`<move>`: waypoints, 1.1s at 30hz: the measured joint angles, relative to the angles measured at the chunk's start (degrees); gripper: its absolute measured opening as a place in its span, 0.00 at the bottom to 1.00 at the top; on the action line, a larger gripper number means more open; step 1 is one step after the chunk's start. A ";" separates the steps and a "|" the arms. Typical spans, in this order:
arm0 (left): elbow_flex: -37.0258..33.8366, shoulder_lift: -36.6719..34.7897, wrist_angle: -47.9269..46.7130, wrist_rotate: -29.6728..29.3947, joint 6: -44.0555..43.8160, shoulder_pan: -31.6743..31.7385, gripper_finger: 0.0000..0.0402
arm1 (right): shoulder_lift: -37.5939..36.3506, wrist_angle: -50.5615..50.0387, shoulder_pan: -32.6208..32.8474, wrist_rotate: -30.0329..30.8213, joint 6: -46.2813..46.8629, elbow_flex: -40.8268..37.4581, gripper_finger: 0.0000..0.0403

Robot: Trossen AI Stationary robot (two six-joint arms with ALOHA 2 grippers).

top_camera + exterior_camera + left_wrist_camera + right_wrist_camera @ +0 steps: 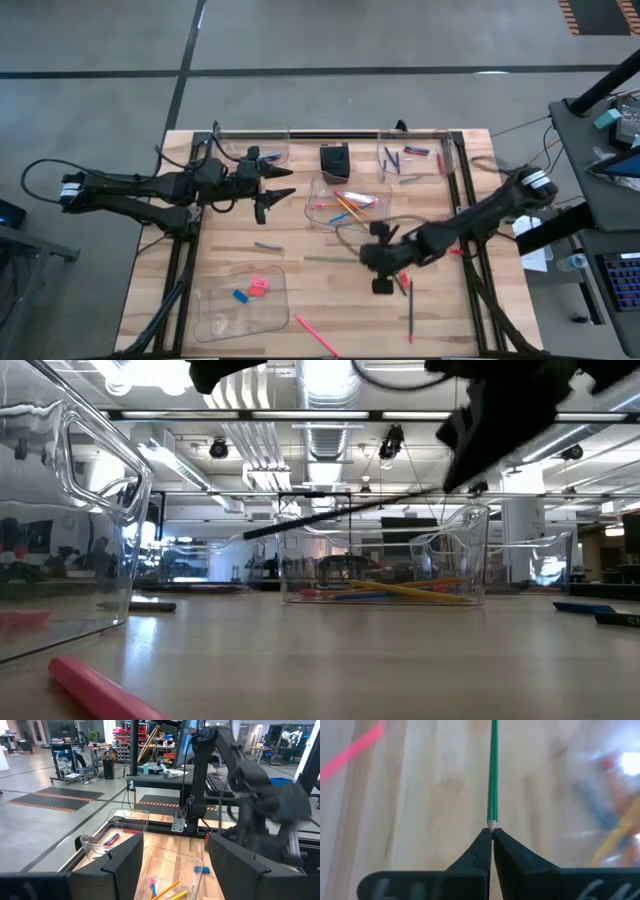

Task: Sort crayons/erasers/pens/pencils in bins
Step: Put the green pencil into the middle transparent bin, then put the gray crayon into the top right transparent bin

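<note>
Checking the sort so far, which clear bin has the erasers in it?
The bin nearest the table's front-left corner: it holds the blue and pink erasers; the others hold sticks.

A clear bin (385, 565) stands mid-table holding yellow and orange pencils (400, 590). A pink stick (100, 690) lies close by. A dark arm (500, 410) hangs overhead.

a small black box (334, 160) sits on the wooden table (230, 255) (far edge)
</note>
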 joint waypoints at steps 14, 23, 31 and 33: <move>-0.20 0.02 1.27 0.01 -0.02 -0.06 0.52 | -10.35 -7.23 -16.02 6.58 -5.36 0.09 0.02; -0.61 0.04 0.72 0.19 0.02 -0.07 0.52 | -10.68 -7.54 -24.33 6.46 -6.51 0.07 0.02; -1.21 0.04 0.73 0.43 -0.02 -0.07 0.52 | -11.67 -7.45 -25.47 2.78 -8.45 0.09 0.02; -1.29 0.04 0.46 0.89 -0.02 -0.07 0.52 | -12.10 -7.43 -24.96 0.76 -8.04 0.09 0.02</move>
